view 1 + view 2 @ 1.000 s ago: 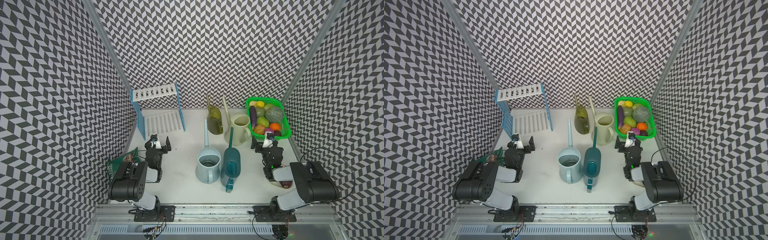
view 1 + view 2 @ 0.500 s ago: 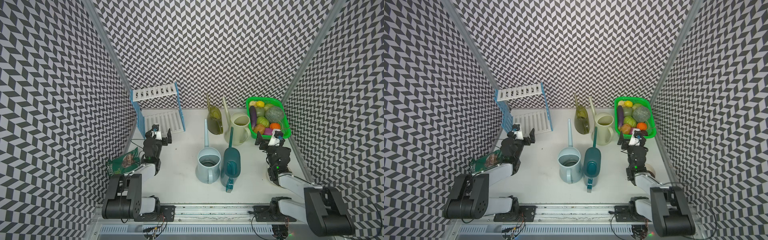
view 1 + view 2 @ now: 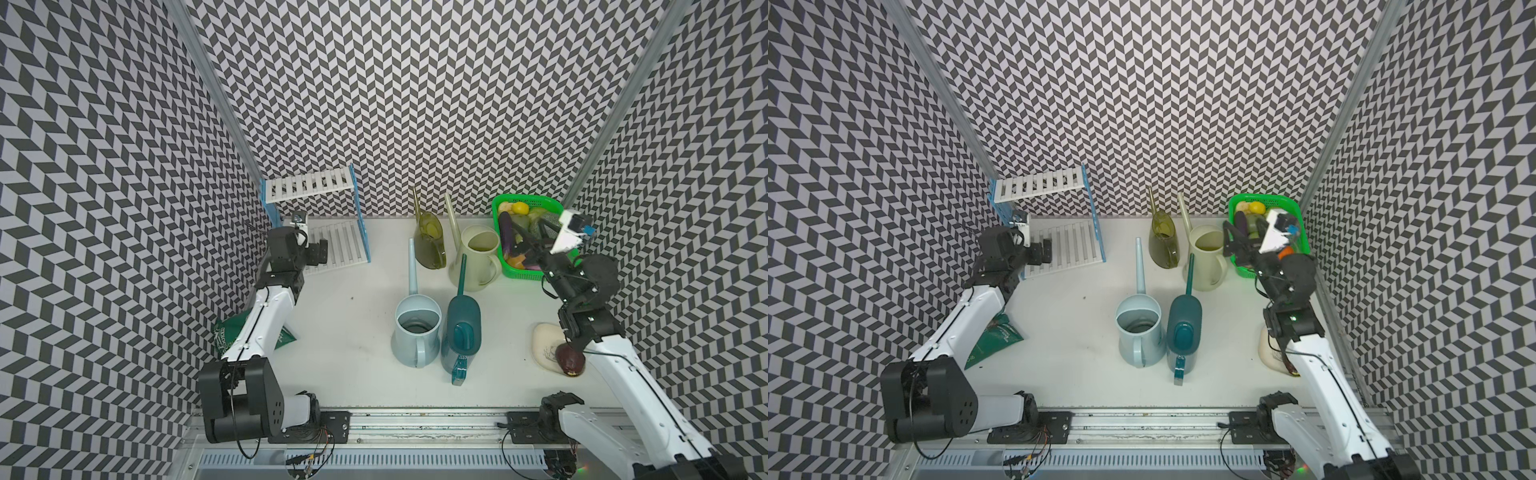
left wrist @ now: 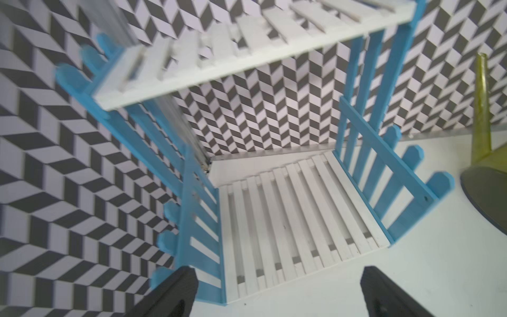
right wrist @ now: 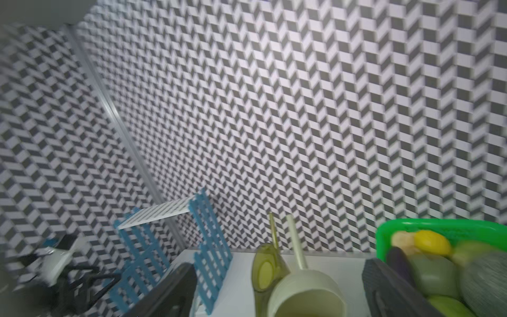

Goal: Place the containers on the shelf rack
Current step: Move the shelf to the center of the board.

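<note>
Left claw (image 4: pixel 278 274) stands spread wide with nothing between its fingers, pointed straight at the shelf rack (image 4: pixel 296 216). The rack's lower white shelf lies just ahead of the fingertips and its upper shelf sits higher, beyond them. One finger (image 4: pixel 175 291) is close by the blue side frame; whether it touches I cannot tell. A green snack bag (image 3: pixel 224 334) lies behind this claw, under its arm.

Right claw (image 5: pixel 278 266) is also spread wide and holds nothing, raised over the near side of the green basket (image 3: pixel 536 202). In its wrist view the cream can (image 5: pixel 307 296) sits below and ahead, between the fingers, with the olive can (image 5: pixel 264 269) just beside it and the basket's vegetables next to one finger (image 5: pixel 384 285).

All four cans stand upright on the table (image 3: pixel 353 324), between the two claws, spouts toward the back wall. The light blue can (image 3: pixel 415 332) and dark teal can (image 3: pixel 461 332) are side by side, nearer the arm bases than either claw. The rack is well apart from them.
</note>
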Action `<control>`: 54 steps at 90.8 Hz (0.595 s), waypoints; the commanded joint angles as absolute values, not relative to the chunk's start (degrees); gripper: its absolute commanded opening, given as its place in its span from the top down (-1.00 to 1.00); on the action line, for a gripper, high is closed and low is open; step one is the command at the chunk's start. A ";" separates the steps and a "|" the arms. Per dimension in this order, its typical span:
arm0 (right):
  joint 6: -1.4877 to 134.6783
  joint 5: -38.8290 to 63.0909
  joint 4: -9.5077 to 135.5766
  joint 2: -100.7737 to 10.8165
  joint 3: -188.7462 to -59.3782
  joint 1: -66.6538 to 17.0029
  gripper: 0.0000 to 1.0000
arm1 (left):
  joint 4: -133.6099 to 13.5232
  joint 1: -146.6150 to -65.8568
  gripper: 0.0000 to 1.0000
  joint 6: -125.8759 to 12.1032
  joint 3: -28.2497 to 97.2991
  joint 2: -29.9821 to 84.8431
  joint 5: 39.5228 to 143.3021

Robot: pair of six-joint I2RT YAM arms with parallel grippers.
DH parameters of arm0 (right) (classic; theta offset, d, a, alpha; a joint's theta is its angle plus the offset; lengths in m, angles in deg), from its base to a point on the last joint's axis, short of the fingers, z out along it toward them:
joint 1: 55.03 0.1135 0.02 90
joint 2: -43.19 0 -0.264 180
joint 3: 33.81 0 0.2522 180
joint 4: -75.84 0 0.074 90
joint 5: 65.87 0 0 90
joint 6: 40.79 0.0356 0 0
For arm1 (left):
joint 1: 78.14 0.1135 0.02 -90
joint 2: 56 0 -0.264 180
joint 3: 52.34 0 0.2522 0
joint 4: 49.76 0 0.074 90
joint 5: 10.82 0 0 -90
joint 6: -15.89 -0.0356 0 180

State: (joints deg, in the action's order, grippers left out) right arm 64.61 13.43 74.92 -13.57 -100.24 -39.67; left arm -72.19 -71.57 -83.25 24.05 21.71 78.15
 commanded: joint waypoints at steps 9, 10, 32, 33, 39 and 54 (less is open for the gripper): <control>59.23 18.64 62.51 -28.86 -119.57 -19.43 -0.95 | -87.07 -65.24 -0.98 -82.74 36.26 28.94 75.70; 58.70 19.23 62.21 -29.79 -120.48 -18.47 -0.96 | -87.60 -64.87 -0.98 -82.82 37.07 29.84 75.77; 54.35 22.89 58.89 -45.10 -135.85 -5.74 -0.99 | -89.49 -59.54 -0.71 -82.66 47.20 42.52 79.70; 54.20 22.90 58.73 -45.52 -136.27 -5.42 -0.99 | -89.16 -59.48 -0.71 -82.65 47.24 42.88 79.49; 53.54 23.10 57.48 -48.12 -138.92 -4.03 -1.00 | -87.73 -59.41 -0.72 -83.03 47.89 44.59 78.62; 53.61 24.75 56.02 -51.72 -141.06 -2.95 -0.99 | -86.89 -59.37 -0.72 -83.42 51.94 51.20 77.58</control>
State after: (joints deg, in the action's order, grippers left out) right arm 54.55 22.33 56.08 -50.57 -138.81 -3.11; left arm -88.13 -59.26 -83.23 47.96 48.53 78.17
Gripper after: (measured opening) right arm 0.996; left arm 0.857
